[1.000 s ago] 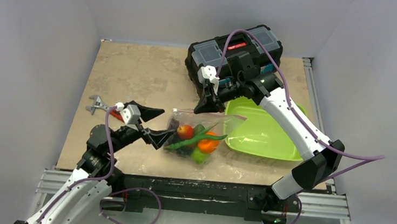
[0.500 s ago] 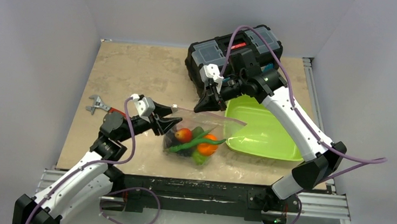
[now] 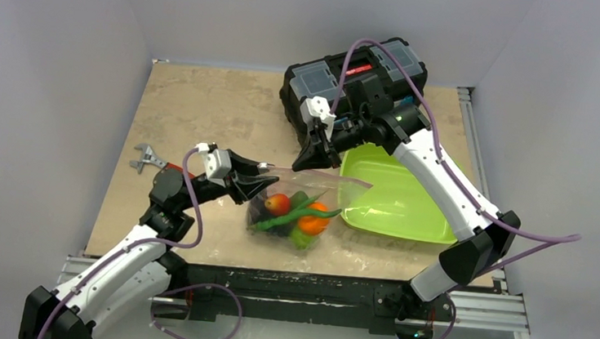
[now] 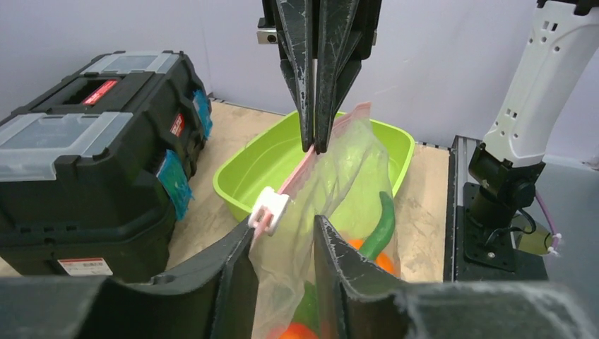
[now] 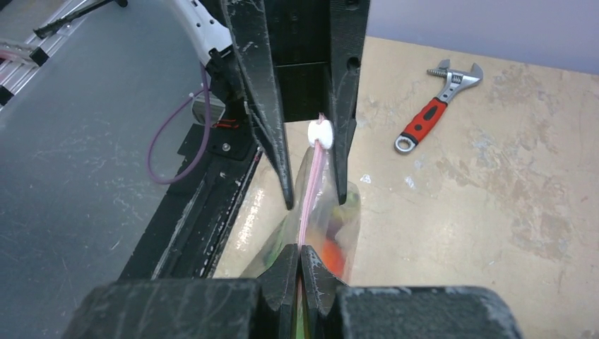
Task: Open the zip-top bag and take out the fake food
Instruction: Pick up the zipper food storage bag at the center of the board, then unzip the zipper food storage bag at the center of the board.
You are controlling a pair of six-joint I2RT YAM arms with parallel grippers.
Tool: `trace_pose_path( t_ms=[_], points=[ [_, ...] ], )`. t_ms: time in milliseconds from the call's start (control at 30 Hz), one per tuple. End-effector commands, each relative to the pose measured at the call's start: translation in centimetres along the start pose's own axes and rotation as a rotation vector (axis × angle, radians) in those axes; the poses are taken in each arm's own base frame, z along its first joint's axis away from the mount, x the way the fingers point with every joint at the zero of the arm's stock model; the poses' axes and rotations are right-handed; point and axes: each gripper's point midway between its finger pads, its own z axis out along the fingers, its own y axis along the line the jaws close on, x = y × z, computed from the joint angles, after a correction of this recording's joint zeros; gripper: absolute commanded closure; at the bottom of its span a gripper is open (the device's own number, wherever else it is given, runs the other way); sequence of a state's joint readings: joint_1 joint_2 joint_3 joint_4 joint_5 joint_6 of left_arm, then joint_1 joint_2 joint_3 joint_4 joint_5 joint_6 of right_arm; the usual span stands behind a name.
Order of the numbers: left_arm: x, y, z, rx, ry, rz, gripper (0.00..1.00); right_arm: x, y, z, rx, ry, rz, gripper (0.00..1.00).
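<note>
We are seeing green tray (image 3: 408, 204) sitting right of centre | zip-top bag (image 3: 336, 193) hanging mid-frame, fake food (image 3: 297, 214) inside | right gripper (image 5: 301, 261) pinching its pink strip | left gripper (image 4: 282, 222) straddling the bag below the slider, jaws half-wide.

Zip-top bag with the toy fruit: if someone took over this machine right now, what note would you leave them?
Right gripper: jaws shut on the pink zip strip of the zip-top bag, holding its top edge up.
Left gripper: jaws half closed around the bag top just below the white slider; a firm pinch cannot be confirmed.
Fake food: all inside the bag, beside the green tray.
Done: bag top raised, with both arms at it.
Left: the zip looks shut; run the slider along, open the bag, take the food out.
</note>
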State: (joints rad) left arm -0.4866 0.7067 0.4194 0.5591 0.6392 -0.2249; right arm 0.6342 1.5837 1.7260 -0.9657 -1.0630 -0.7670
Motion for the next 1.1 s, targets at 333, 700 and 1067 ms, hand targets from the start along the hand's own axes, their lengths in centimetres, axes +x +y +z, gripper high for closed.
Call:
trace_pose_path(
  t_ms=[333, 700, 1067],
  points=[
    [-3.3, -1.0, 0.7, 0.058, -0.043, 0.002, 1.00, -2.8, -0.2, 2.3, 0.030, 0.075, -0.065, 0.73],
    [-3.5, -1.5, 0.7, 0.073, -0.033, -0.030, 1.00, -5.0, -0.8, 4.9, 0.032, 0.085, -0.086, 0.66],
    [-3.6, 0.2, -0.5, -0.065, -0.026, 0.014, 1.00, -5.3, -0.5, 3.9, 0.077, 0.082, -0.102, 1.00]
  ],
)
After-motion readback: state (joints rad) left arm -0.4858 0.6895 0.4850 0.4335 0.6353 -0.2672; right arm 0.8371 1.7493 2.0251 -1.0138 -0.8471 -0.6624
